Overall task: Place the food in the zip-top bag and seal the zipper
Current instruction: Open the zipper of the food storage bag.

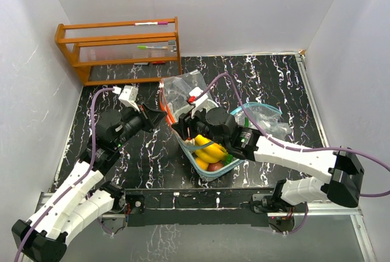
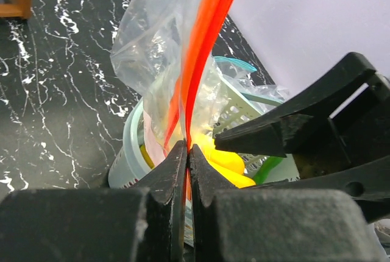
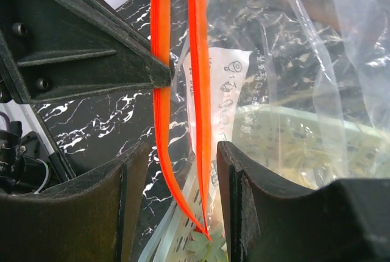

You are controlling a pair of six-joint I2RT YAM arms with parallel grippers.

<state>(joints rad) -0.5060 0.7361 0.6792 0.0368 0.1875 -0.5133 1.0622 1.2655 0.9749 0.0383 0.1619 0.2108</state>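
A clear zip-top bag (image 1: 183, 86) with an orange zipper stands open over the pale teal basket (image 1: 194, 159). The basket holds yellow bananas (image 1: 209, 148), a red fruit (image 1: 214, 166) and a green pepper (image 1: 228, 159). My left gripper (image 1: 161, 116) is shut on the orange zipper strip (image 2: 196, 49), high up and left of the bananas (image 2: 231, 163). My right gripper (image 1: 186, 129) is open. Its fingers (image 3: 131, 177) stand on either side of the two orange zipper strips (image 3: 198, 91), over the basket's rim. The left gripper (image 3: 79, 61) sits close in the right wrist view.
A wooden rack (image 1: 119, 49) with pens stands at the back left. A second clear bag with a teal zipper (image 1: 263, 114) lies right of the basket. White walls close in the black marbled table (image 1: 134, 152) on three sides.
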